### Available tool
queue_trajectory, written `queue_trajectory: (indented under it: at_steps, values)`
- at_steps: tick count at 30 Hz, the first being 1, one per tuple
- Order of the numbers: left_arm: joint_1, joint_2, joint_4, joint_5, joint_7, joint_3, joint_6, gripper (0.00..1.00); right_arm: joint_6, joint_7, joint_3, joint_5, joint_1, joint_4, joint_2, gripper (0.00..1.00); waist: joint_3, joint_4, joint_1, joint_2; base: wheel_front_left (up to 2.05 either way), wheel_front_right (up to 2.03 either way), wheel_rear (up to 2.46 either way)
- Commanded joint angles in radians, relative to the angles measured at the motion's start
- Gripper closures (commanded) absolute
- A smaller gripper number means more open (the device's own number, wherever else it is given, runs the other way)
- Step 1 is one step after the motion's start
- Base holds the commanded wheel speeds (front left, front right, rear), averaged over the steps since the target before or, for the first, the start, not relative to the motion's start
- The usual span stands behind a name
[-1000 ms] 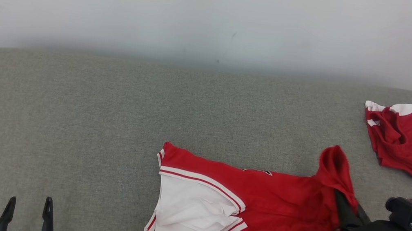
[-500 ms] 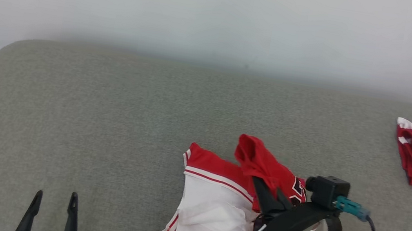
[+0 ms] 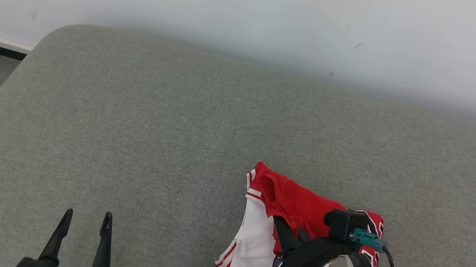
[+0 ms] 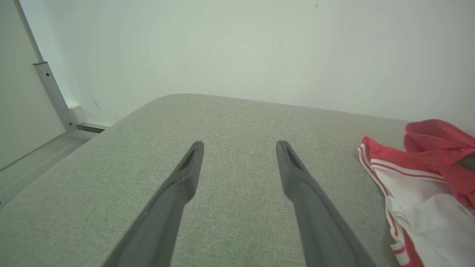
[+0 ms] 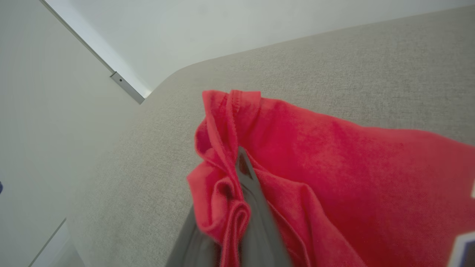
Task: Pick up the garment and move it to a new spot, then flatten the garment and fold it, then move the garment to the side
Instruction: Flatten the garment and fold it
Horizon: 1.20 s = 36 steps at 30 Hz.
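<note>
Head view: R claw (image 3: 289, 228) clamps red garment (image 3: 299, 199) on grey cushion (image 3: 160, 140).

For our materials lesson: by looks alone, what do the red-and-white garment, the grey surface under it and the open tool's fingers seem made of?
Red-and-white garment: thin, soft, matt fabric, perhaps synthetic sportswear; it bunches in loose folds. Grey surface: woven upholstery cloth, flecked weave, likely padded given its rounded corner. Left tool fingers: smooth, dark, dull plastic or rubber; I cannot tell which.
</note>
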Motion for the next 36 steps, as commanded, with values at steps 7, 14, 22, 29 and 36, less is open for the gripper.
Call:
queue_trajectory:
  at_steps: [7, 14, 22, 29, 36]
  values:
    - [-0.011, -0.002, 0.016, -0.002, -0.003, 0.018, 0.002, 0.00, -0.003, -0.079, 0.058, 0.030, -0.043, 0.051, 0.010, 0.00, -0.005, -0.009, 0.0000, -0.0001, 0.00, 0.00, 0.00]
    - [0.018, -0.002, 0.013, 0.013, -0.003, 0.066, -0.009, 0.00, -0.003, -0.180, 0.056, 0.079, -0.020, -0.075, -0.077, 0.00, -0.033, -0.058, 0.0000, -0.0001, 0.00, 0.00, 0.00]
    - [0.040, -0.001, -0.009, 0.031, -0.003, 0.104, -0.023, 0.00, -0.003, -0.235, -0.081, 0.059, 0.062, -0.212, -0.171, 0.00, -0.039, -0.107, 0.0000, -0.0001, 0.00, 0.00, 0.00]
    - [0.066, -0.001, -0.040, 0.055, -0.003, 0.131, -0.032, 0.00, -0.003, -0.253, -0.209, 0.007, 0.180, -0.326, -0.180, 0.00, -0.050, -0.148, 0.0000, -0.0001, 0.00, 0.00, 0.00]
    - [0.091, 0.005, -0.064, 0.081, -0.003, 0.150, -0.041, 0.00, -0.003, -0.259, -0.277, -0.048, 0.287, -0.381, -0.160, 0.00, -0.063, -0.182, 0.0000, -0.0001, 0.00, 0.00, 0.00]
